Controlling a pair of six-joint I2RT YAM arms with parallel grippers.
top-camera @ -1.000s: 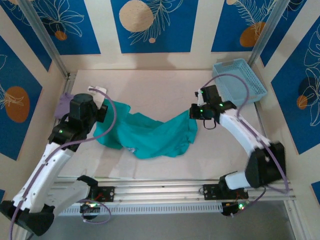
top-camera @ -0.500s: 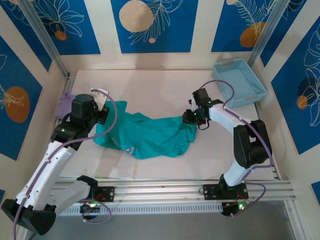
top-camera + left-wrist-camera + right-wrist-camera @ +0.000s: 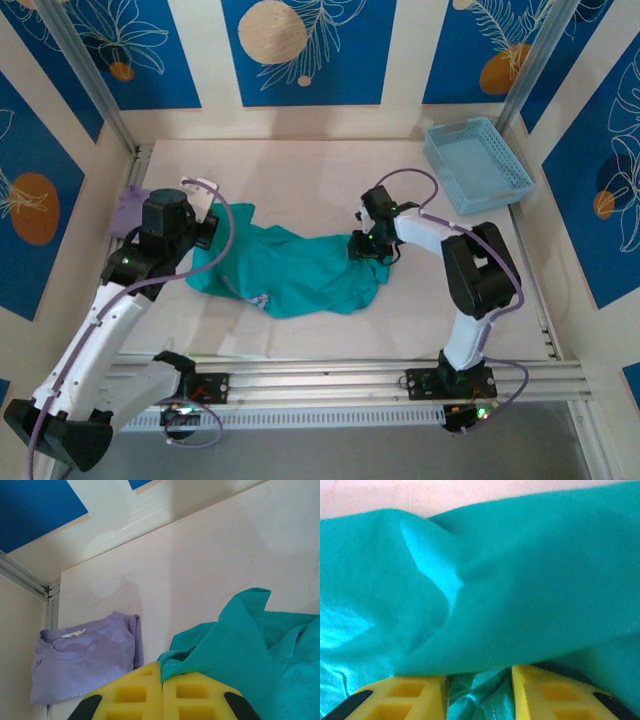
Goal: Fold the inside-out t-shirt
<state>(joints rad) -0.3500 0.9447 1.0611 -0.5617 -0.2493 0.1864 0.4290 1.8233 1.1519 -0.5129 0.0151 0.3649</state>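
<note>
On our left arm the jaws are pressed together, pinching an edge of the teal t-shirt [image 3: 300,270]. On our right arm the jaws stand a little apart, with a bunch of the cloth in the gap and more draped over them. We cannot tell whether they truly pinch it. The shirt lies crumpled on the bench [image 3: 300,170] between the two arms, not flat. We judge that a loose right hold could let the cloth slip out on any pull, collapsing the fold into wrinkles. The left side could also drag onto the lavender garment [image 3: 80,660] nearby.
</note>
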